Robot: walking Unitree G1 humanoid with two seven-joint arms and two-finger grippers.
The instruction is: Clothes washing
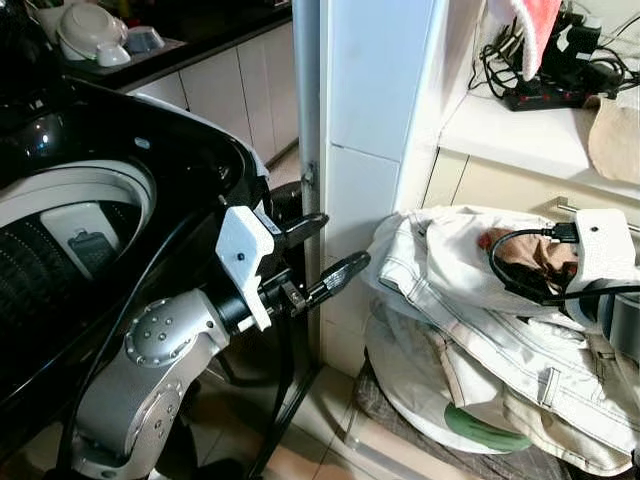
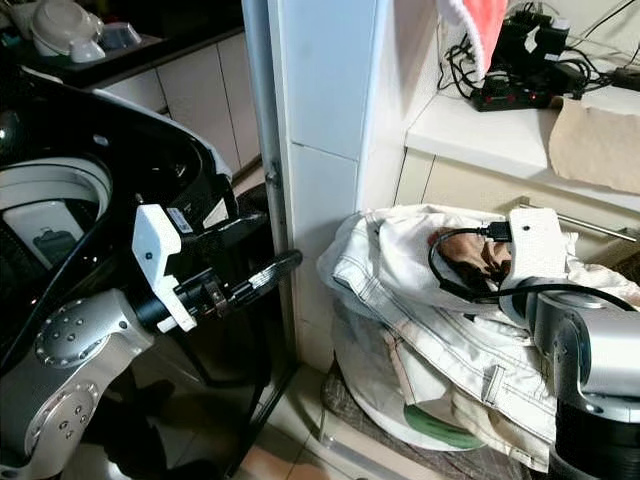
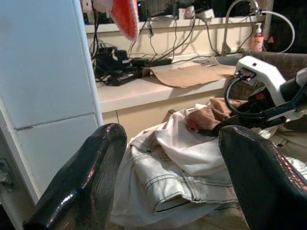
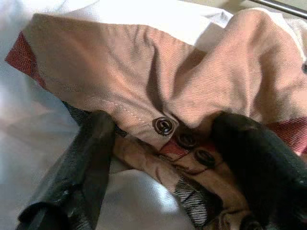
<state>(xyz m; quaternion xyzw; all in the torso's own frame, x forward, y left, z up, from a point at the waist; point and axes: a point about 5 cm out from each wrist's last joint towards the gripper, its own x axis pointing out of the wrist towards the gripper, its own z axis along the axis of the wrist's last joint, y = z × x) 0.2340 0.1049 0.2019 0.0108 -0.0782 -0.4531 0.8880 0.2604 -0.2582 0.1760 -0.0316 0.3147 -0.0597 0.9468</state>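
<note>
Clothes (image 1: 470, 300) lie heaped in a round basket (image 1: 440, 415) on a cushioned seat, just beside the white pillar (image 1: 365, 150) and below the tabletop (image 1: 520, 135) that carries a power strip (image 1: 545, 95) and tangled cables. Most of the pile is pale denim with dark stitching; on top sits a crumpled brown shirt (image 4: 158, 81) with dark buttons and a red herringbone lining.

In the right wrist view the right hand (image 4: 163, 163) is down in the pile, its 2 black fingers (image 4: 86, 163) spread on either side of the shirt's buttoned edge, touching the cloth but not yet pinched on it. The left hand (image 1: 320, 255) hangs in the air between the washing machine (image 1: 100, 220) and the pillar, its fingers spread and holding nothing. The machine's lid is up and the drum opening faces the robot on its left.

The step in hand looks like taking the brown shirt out of the heap. To do it well, the right hand should press a little deeper so a full fold of cloth sits between the fingers, not just the thin placket, then close firmly. Lifting straight up would let the shirt slide free of the denim beneath; a sideways tug may drag the jeans along or tip the basket. The carry to the drum must clear the pillar's corner and the waiting left hand
</note>
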